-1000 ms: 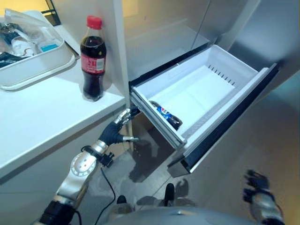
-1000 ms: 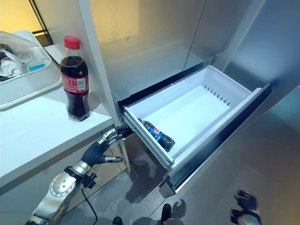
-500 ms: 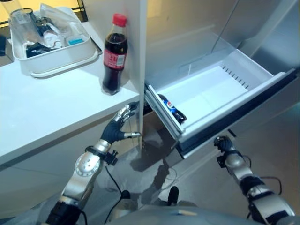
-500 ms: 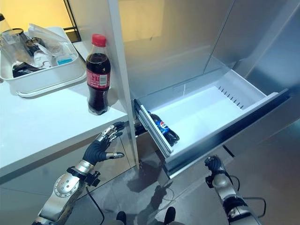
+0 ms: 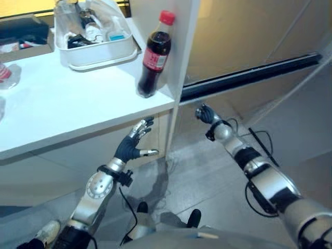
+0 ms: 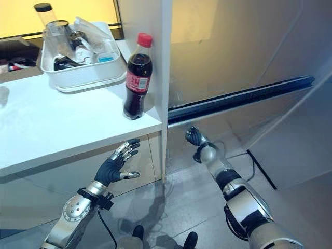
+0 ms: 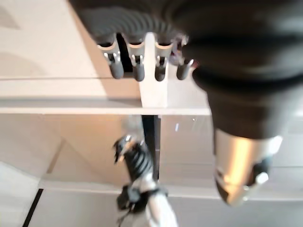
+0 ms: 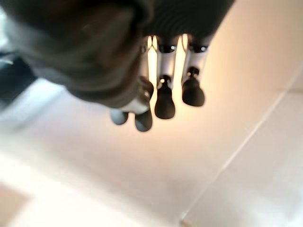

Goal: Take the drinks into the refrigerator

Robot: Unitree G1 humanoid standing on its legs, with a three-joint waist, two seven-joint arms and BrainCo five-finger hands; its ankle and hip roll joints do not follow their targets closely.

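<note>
A cola bottle [image 6: 137,78] stands upright, long axis vertical, at the corner of the white counter [image 6: 46,124], hard against the refrigerator's side panel [image 6: 165,88]. The left hand [image 6: 115,162], fingers spread and empty, hovers below the counter's edge, so the bottle lies above and just beyond its fingertips, nearer to it than to the right hand [image 6: 194,137]. That hand, fingers loosely curled on nothing, is held before the refrigerator's closed front below the dark seam [image 6: 244,96]; whether it touches cannot be made out.
</note>
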